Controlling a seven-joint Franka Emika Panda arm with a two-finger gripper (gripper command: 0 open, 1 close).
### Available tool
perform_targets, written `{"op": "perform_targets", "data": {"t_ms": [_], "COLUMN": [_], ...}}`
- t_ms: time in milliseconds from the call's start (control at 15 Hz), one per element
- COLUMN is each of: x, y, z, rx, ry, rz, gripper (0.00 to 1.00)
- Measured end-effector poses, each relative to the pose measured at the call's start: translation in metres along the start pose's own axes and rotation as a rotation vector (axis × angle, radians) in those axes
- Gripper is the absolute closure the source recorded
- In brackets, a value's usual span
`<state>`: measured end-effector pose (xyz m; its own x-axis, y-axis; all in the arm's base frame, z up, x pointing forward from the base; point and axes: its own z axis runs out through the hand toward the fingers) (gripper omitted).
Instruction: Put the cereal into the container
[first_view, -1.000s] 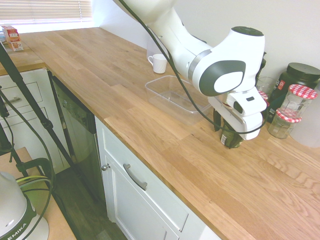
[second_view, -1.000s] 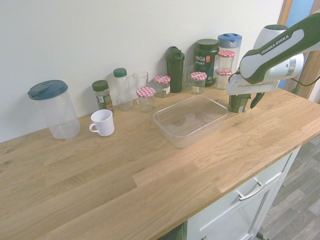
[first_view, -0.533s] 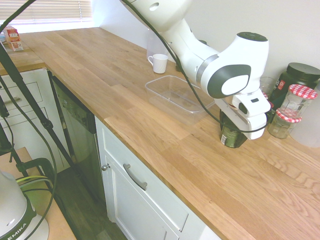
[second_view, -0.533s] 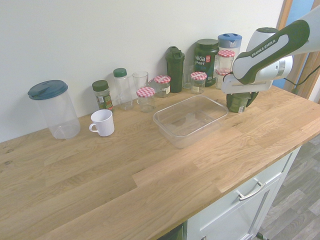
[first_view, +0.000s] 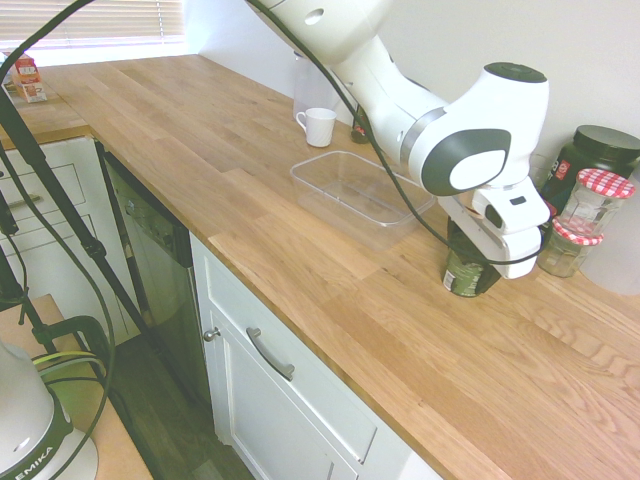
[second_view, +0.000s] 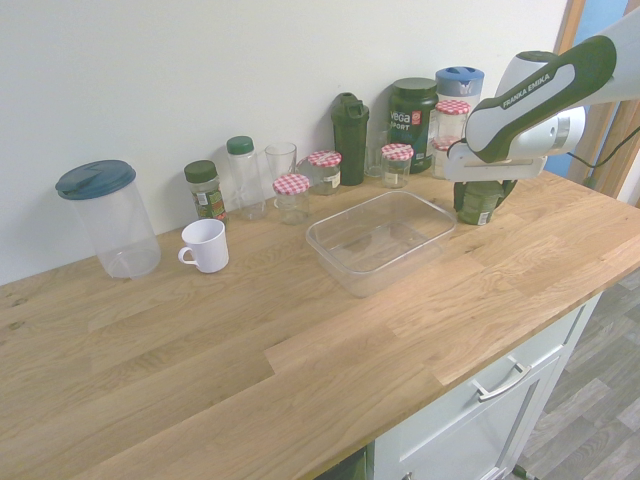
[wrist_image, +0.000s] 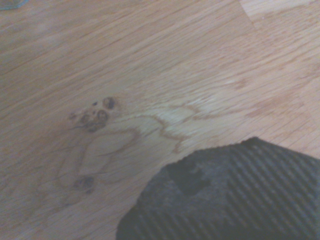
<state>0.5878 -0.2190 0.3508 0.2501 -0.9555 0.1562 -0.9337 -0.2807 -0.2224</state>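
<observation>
Wooden worktop (second_view: 215, 360) along a pale wall (second_view: 230, 70); on it we record the cereal cup (second_view: 479, 208) upright, beside the clear tub (second_view: 372, 272). We see the arm (second_view: 545, 100) reaching over, gripper (second_view: 483, 194) pointed down, its fingers spread around the cup; contact we cannot tell. White drawer front (second_view: 475, 400) below.

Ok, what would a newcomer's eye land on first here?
Probably the white arm reaching over the counter, its gripper down around the small dark green cup. Next, the wide clear tub sitting beside it, nearer the white mug. Then the red-checked lids on the glass jars along the wall.
</observation>
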Motion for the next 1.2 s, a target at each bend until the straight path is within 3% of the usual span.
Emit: {"op": "perform_targets", "data": {"t_ms": [200, 400, 533, 667, 933, 1200], "x": [0.004, -0.006, -0.042, -0.096, -0.205, -0.226], "y": [-0.006, -0.033, -0.054, -0.073, -0.091, -0.099], "z": [-0.022, -0.093, -0.141, -0.161, -0.128, -0.069], "rx": [0.014, 0.071, 0.101, 0.106, 0.066, 0.018], "ry": [-0.001, 0.012, 0.026, 0.038, 0.039, 0.042], "rz": [0.000, -0.032, -0.079, -0.136, -0.240, -0.260], "gripper": [1.00, 1.00, 1.00, 1.00, 1.00, 1.00]}}
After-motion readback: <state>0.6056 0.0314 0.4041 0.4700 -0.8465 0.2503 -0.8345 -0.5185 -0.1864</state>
